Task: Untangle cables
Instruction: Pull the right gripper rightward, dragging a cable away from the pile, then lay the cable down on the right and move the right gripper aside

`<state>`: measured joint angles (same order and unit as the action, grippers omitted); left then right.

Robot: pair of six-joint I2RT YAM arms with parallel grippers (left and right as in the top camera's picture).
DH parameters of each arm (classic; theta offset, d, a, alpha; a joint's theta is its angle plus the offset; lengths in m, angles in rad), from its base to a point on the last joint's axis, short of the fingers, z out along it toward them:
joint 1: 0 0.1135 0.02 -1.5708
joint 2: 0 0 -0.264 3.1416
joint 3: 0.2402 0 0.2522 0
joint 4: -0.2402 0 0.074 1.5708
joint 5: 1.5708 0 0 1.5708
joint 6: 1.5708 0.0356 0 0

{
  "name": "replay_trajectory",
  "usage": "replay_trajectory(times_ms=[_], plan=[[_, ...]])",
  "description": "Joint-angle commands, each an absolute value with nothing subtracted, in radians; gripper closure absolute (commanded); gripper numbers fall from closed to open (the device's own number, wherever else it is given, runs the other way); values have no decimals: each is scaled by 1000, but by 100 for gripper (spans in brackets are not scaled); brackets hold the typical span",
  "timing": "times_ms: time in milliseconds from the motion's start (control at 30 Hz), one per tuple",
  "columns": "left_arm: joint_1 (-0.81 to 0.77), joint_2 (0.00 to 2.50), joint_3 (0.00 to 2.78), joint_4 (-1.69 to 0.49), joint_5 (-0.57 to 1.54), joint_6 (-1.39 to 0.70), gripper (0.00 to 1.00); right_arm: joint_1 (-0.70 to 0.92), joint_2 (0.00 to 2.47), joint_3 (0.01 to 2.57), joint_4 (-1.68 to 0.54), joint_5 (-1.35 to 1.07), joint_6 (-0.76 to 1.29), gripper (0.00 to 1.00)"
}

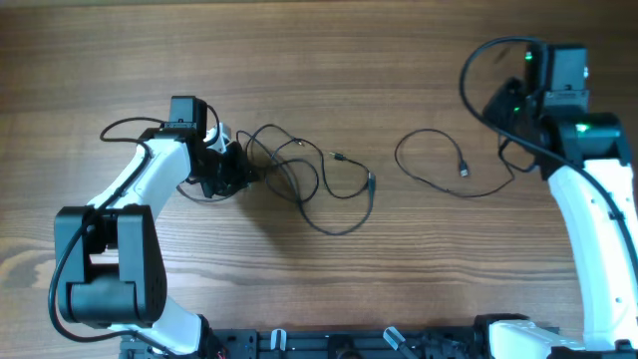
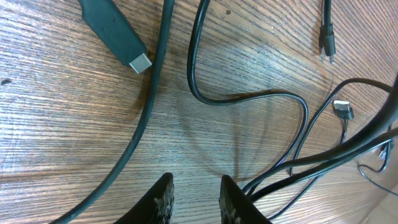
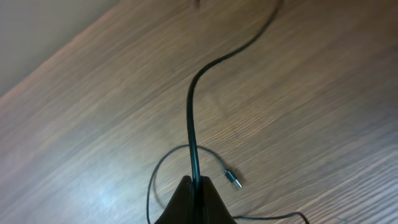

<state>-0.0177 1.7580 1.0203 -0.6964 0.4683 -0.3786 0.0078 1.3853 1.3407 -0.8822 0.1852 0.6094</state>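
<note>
The tangled cables (image 1: 299,172) lie in loose black loops left of the table's middle. My left gripper (image 1: 234,170) sits low at their left edge. In the left wrist view it (image 2: 196,190) is open over bare wood. Several cords (image 2: 292,168) run just right of its right finger without being held. A flat plug (image 2: 142,62) and a small plug (image 2: 343,109) lie nearby. My right gripper (image 1: 510,118) hangs raised at the far right. It (image 3: 196,182) is shut on a black cable (image 3: 191,118). The same cable's free end loops below it, its plug (image 3: 231,180) on the wood.
The wooden table (image 1: 319,60) stretches across the view. A thick black wire (image 1: 478,60) arcs off the right arm near the top right. The arm bases and a black rail (image 1: 349,344) line the front edge.
</note>
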Motion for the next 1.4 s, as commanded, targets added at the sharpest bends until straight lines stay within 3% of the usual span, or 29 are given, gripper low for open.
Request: replay_trajectory(times_ms=[0,233,367,900,1200,1233,1267,1333,1367], plan=[[-16,1760,1018,-698,458,-373,74,-57,1371,1359,-883,206,604,96],[-16,1760,1018,-698,458,-373,74,-138,1394,1359,-860,213,413,96],[-16,1760,1018,-707,458,-373,74,-241,1413,1359,-845,228,421,96],[-16,1760,1018,-708,458,-373,74,-772,1501,1359,-681,-271,464,96],[-16,1760,1018,-709,458,-374,74,-693,1519,1359,-601,-474,292,96],[-16,1760,1018,-709,458,-374,74,-645,1519,1359,-597,-470,250,93],[-16,1760,1018,-709,458,-374,74,-623,1519,1359,-599,-469,228,85],[-16,1760,1018,-710,458,-374,74,-587,1519,1359,-608,-464,194,50],[-16,1760,1018,-712,458,-374,74,-567,1519,1359,-617,-461,182,37]])
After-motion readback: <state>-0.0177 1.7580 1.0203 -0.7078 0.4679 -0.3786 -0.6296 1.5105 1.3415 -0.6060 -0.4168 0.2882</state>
